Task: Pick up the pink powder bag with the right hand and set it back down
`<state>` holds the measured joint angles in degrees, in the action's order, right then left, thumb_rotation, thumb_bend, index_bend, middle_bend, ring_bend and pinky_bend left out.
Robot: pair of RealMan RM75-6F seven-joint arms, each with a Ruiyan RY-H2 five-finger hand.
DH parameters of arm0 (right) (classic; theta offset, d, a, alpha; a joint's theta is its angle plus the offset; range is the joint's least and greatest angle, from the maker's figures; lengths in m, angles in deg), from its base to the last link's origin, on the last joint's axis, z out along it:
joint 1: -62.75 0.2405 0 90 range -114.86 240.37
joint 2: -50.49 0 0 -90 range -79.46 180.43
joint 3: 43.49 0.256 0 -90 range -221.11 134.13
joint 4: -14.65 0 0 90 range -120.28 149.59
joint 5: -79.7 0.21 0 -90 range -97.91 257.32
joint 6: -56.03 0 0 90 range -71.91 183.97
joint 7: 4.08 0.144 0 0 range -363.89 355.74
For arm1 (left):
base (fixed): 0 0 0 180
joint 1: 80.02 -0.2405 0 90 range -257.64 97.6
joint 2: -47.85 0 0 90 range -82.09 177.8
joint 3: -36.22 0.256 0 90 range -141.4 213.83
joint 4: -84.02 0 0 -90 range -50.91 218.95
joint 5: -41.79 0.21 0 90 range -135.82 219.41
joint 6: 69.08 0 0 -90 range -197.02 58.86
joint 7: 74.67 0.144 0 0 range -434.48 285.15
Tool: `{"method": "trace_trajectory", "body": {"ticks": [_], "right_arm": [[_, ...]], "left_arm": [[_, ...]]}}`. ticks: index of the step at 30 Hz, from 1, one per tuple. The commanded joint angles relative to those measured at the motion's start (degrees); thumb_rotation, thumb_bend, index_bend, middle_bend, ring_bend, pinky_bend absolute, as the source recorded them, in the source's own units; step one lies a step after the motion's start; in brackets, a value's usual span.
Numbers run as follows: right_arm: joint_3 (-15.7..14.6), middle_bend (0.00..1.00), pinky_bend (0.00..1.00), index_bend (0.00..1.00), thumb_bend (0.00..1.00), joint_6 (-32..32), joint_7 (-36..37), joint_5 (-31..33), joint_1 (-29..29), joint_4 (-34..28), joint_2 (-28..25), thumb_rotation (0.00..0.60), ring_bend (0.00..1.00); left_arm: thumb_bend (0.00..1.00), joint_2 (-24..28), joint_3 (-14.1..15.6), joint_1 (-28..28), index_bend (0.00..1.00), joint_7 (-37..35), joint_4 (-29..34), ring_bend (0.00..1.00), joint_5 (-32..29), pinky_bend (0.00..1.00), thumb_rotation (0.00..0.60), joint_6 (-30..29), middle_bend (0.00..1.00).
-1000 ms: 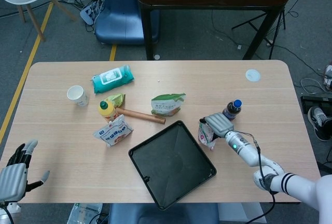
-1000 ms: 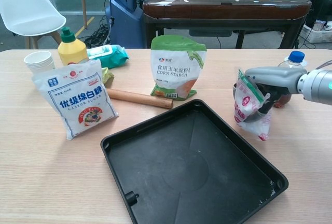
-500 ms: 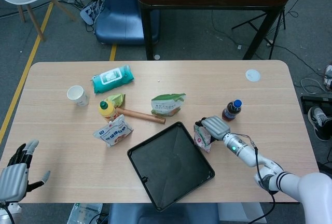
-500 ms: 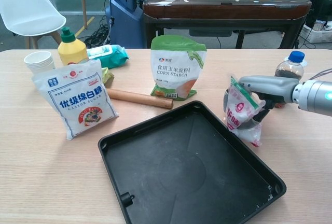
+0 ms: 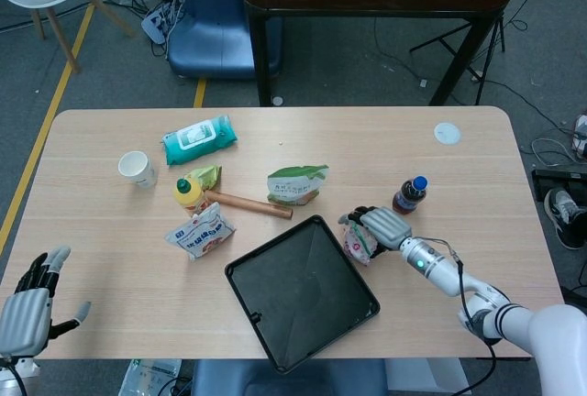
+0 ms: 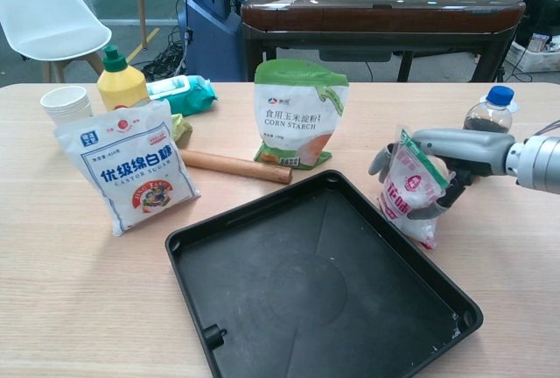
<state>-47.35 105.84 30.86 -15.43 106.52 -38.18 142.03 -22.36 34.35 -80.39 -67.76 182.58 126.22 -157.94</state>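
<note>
From the head view, the right hand [image 5: 378, 227] is letting go of the pink powder bag [image 5: 358, 241] with its fingers opening around it, just beside the right corner of the black tray [image 5: 300, 291]. The brown bottle with a blue cap [image 5: 409, 194] is standing a little past the tray's right corner, behind the hand. The green corn starch bag [image 5: 296, 184] is lying near the tray's far corner, and the wooden rolling pin [image 5: 248, 203] is lying off the tray's far left edge. The left hand [image 5: 27, 306] is sitting well to the left of the tray at the table's edge, holding nothing, with its fingers spread apart. From the chest view, the right hand [image 6: 442, 157] is letting go of the pink powder bag [image 6: 409, 188] near its top, with fingers on both sides of it. The bag is tilting and sitting right next to the tray's [image 6: 319, 295] right rim; I cannot tell if its bottom is touching the table. The white sugar bag [image 6: 129, 164] is standing well to the left of the tray, and the corn starch bag [image 6: 299, 113] is standing just behind the tray.
</note>
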Motion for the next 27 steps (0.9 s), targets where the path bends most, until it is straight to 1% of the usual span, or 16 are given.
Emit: {"method": "trace_trajectory", "body": {"ticks": [1, 5, 16, 23, 27], "right_arm": [[-0.22, 0.26, 0.24, 0.22, 0.29, 1.47, -0.12, 0.10, -0.64, -1.32, -1.34, 0.600, 0.17], [-0.24, 0.24, 0.23, 0.20, 0.29, 3.22, -0.78, 0.32, -1.38, -3.18, -2.60, 0.600, 0.16], [-0.27, 0.24, 0.23, 0.20, 0.29, 6.83, -3.33, 1.06, -3.43, -9.54, -7.01, 0.600, 0.16], [-0.04, 0.24, 0.23, 0.20, 0.29, 8.09, -5.23, 1.13, -4.00, -13.64, -8.69, 0.600, 0.16], [0.14, 0.24, 0.23, 0.19, 0.29, 7.80, -6.52, 1.54, -4.04, -15.74, -9.78, 0.600, 0.16]], "left_arm": [[0.23, 0.00, -0.02, 0.10, 0.08, 0.29, 0.21, 0.03, 0.09, 0.13, 0.600, 0.03, 0.09], [0.23, 0.04, 0.05, 0.08, 0.08, 0.47, 0.46, 0.03, 0.22, 0.13, 0.600, -0.06, 0.09], [0.23, 0.28, 0.30, -0.16, 0.08, 0.39, 0.76, 0.03, 0.84, 0.13, 0.600, -0.62, 0.09], [0.23, 0.42, 0.43, -0.34, 0.08, -0.13, 0.69, 0.03, 1.15, 0.13, 0.600, -0.92, 0.09], [0.23, 0.50, 0.39, -0.47, 0.08, -0.81, 0.27, 0.03, 1.02, 0.13, 0.600, -1.03, 0.09]]}}
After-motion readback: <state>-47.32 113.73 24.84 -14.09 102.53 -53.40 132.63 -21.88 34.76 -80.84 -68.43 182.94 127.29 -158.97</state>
